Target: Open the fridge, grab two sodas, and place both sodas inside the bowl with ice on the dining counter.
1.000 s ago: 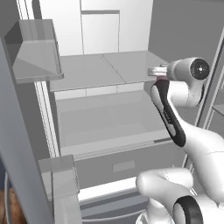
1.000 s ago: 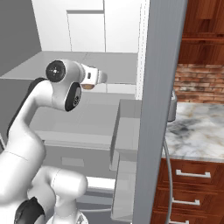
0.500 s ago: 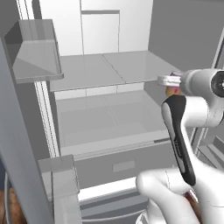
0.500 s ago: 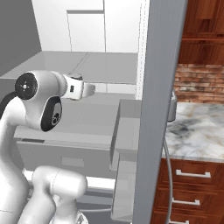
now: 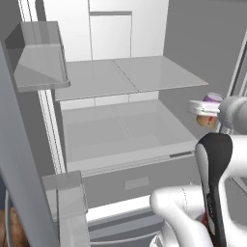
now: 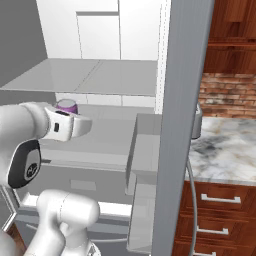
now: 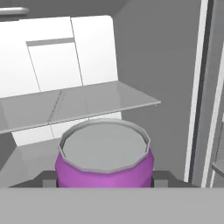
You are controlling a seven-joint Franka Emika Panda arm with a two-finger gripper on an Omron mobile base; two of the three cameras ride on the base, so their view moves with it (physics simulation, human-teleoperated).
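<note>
1 purple soda (image 7: 105,168) gripped in my hand (image 7: 104,180), fingers closed on its sides, held before the open fridge (image 5: 120,82) shelves. Left base cam shows its orange base; no label readable.

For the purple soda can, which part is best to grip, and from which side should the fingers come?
Grip the purple can on its round side wall, just under the top rim, one finger on each side. It stands upright, so coming level from the fridge's open front suits it. The gripper already sits like this around it.
</note>
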